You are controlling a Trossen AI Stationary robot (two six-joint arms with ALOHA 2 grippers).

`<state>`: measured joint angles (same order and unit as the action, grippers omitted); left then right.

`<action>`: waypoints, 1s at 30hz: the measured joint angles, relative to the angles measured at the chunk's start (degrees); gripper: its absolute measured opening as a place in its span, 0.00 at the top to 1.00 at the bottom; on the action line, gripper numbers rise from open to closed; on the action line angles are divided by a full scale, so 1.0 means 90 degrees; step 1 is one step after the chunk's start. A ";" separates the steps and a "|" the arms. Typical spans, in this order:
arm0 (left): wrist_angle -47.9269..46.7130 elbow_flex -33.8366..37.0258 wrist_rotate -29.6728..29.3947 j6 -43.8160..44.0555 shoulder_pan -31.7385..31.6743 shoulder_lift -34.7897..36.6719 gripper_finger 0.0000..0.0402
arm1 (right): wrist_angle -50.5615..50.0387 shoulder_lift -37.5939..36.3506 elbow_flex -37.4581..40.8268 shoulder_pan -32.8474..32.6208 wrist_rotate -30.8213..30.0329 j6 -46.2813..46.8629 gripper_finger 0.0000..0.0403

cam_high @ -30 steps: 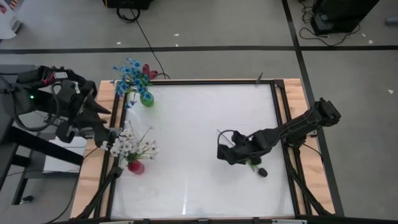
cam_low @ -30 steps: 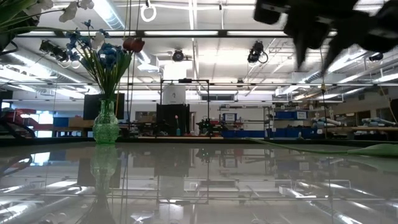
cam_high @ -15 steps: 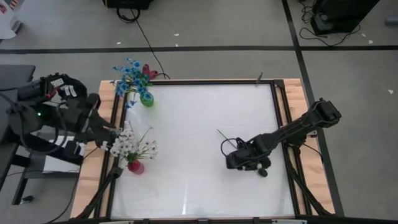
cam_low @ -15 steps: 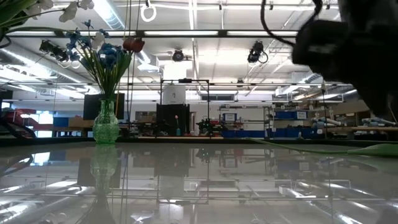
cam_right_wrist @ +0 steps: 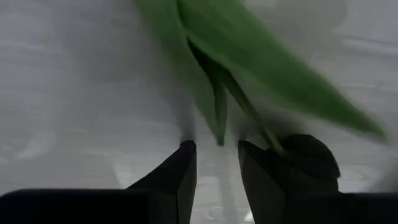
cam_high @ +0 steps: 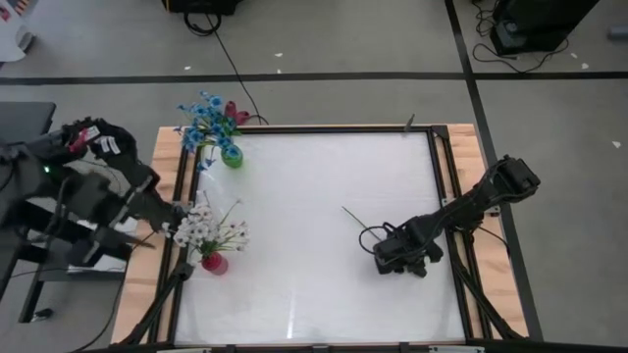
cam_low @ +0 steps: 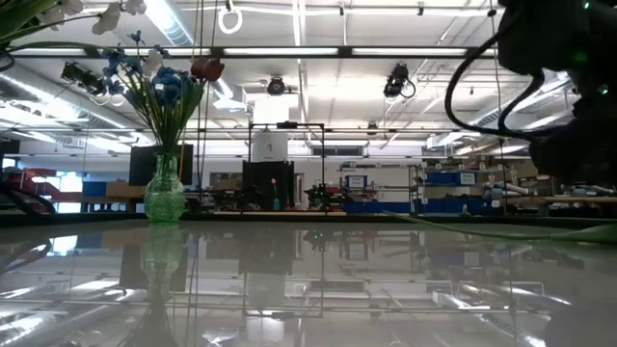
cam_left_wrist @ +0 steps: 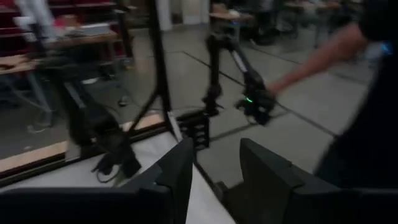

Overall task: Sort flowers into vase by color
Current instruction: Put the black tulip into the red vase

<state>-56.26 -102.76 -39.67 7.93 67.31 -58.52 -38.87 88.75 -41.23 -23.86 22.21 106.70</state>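
Observation:
A dark-headed flower lies flat on the white table, its thin stem [cam_high: 353,217] running toward the table's middle. My right gripper [cam_high: 397,260] is low over it, open. In the right wrist view its fingers [cam_right_wrist: 216,155] stand on either side of a leaf tip [cam_right_wrist: 219,106], beside the dark head [cam_right_wrist: 308,158] and under long leaves [cam_right_wrist: 273,68]. My left gripper [cam_left_wrist: 214,168] is open and empty, off the table's left edge [cam_high: 147,201]. Blue flowers stand in a green vase [cam_high: 231,155]; white ones stand in a red vase [cam_high: 214,262].
The two vases stand along the table's left edge; the green vase also shows in the low view [cam_low: 164,198]. A raised black frame [cam_high: 442,186] rims the table. Bare white table [cam_high: 294,226] lies between vases and flower. A person's arm [cam_left_wrist: 317,53] shows beyond the table.
My right gripper has gone toward the table's near right corner and down, along the lying flower to its head end. My left arm has moved toward the near side, off the table's left edge. The flower has stayed where it lay.

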 joint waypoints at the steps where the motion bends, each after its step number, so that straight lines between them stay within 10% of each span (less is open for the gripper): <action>1: -0.0004 0.0000 0.0181 -0.0067 -0.0068 -0.0064 0.67 | -0.0113 0.0000 0.0038 0.0042 0.0015 -0.0207 0.68; 13: 0.0093 0.0005 0.1884 -0.0019 -0.2919 -0.1099 0.73 | -0.2737 0.0019 0.0116 0.1479 -0.1334 -0.4711 0.68; 24: -0.0097 0.0005 0.2440 0.0789 -0.5881 -0.1653 0.73 | -0.1763 0.0019 -0.0515 0.3132 -0.3783 -0.7886 0.68; 30: -0.0655 0.0005 0.2554 0.1002 -0.7051 -0.1772 0.73 | -0.1768 0.0017 -0.1823 0.3416 -0.3871 -0.8309 0.67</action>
<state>-62.15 -102.72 -16.69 16.95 3.85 -74.46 -54.78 88.90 -57.63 6.88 -12.62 31.92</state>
